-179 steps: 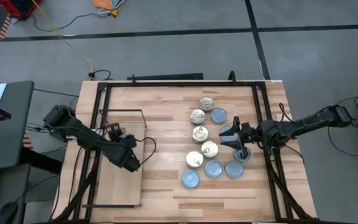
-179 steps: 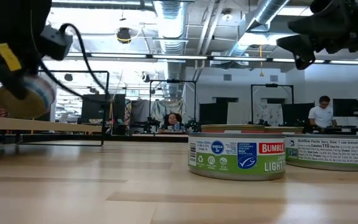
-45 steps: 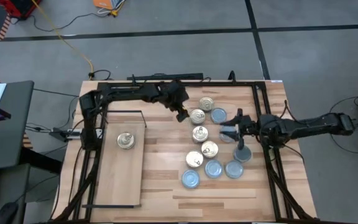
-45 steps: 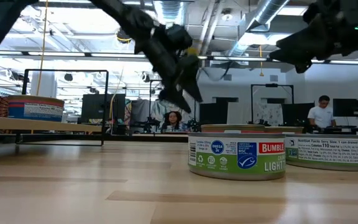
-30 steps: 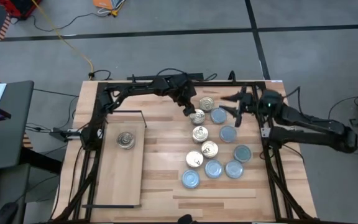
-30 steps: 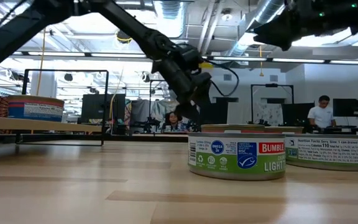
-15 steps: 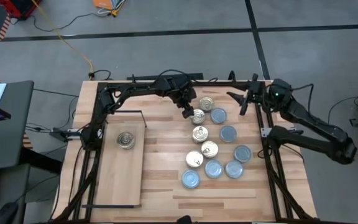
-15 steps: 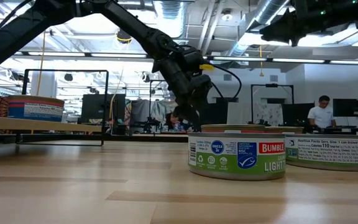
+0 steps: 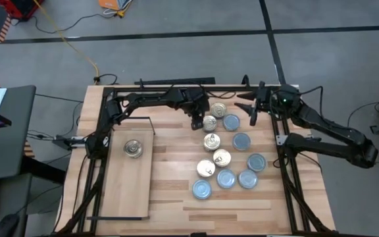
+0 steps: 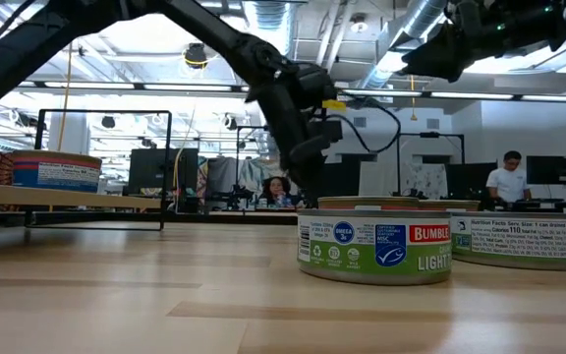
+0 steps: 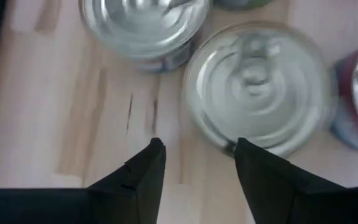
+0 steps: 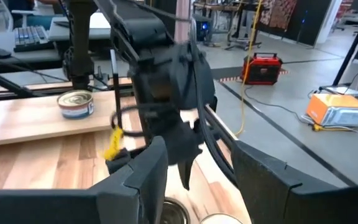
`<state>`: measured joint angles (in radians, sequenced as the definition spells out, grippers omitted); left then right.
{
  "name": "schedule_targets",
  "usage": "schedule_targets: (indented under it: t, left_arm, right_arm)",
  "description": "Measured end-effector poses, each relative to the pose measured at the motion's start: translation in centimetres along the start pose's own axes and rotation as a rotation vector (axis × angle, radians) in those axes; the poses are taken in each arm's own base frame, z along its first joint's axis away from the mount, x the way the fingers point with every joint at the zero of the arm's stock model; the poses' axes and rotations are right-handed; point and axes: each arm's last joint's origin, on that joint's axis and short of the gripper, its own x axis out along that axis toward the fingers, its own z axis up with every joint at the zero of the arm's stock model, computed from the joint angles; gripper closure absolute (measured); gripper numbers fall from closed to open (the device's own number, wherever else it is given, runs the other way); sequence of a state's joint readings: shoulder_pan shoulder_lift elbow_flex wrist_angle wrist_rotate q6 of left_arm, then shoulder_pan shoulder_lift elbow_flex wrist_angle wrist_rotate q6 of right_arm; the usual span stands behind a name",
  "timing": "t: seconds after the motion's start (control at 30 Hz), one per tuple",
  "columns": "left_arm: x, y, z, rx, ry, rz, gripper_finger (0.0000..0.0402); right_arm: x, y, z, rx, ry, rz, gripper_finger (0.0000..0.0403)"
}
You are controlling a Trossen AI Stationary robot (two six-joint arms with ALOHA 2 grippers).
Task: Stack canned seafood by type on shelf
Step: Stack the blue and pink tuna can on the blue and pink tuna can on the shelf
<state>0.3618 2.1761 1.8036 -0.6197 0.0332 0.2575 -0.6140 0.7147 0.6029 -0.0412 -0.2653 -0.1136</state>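
Observation:
Several round tins of canned seafood lie flat on the tabletop: gold-topped ones (image 9: 212, 141) in a column, blue-silver ones (image 9: 241, 141) to their right. One gold tin (image 9: 133, 148) sits on the pale shelf board (image 9: 127, 191). My left gripper (image 9: 197, 122) is open and slants down just left of a gold tin (image 9: 209, 123) near the far edge; bare wood shows between its fingers (image 11: 145, 168). My right gripper (image 9: 250, 110) hangs open and raised over the far right corner, holding nothing. My left gripper has one fingertip (image 11: 241, 149) at the near rim (image 11: 225, 140) of the gold tin, coming from above at a slant. I cannot tell whether it touches the tin. The tin stands flat on the table, outside the gap between the fingers.
Another gold tin (image 9: 219, 109) and a blue tin (image 9: 231, 122) stand close beside the left gripper's tin. A black wire frame (image 9: 131, 120) rises at the shelf's far end. Black rails (image 9: 176, 87) run along the table's edges. A person (image 10: 509, 182) sits in the room behind.
My left gripper has moved far toward the table's right and far side, beside the gold tin, and has rolled about its own line. The gold tin it held has been set down on the shelf board; no other tin has moved.

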Motion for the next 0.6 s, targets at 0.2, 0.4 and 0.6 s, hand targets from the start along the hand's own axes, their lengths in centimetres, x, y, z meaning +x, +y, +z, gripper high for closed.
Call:
schedule_targets:
  t: [0.2,0.4,0.6]
  left_arm:
    - [-1.1,-2.0,1.0,0.143,0.012,0.028,0.0244]
    - [-0.5,-6.2,0.6,0.343,0.088,0.088,0.0269]
    - [-3.9,-6.0,0.7,0.28,-0.052,0.04,0.0299]
  right_arm:
    - [-0.2,0.1,-0.1,0.011,0.013,0.001,0.0198]
    - [-0.8,0.3,-0.3,0.018,0.04,0.005,0.0198]
    - [-0.1,0.2,-1.6,0.059,0.162,0.016,0.0198]
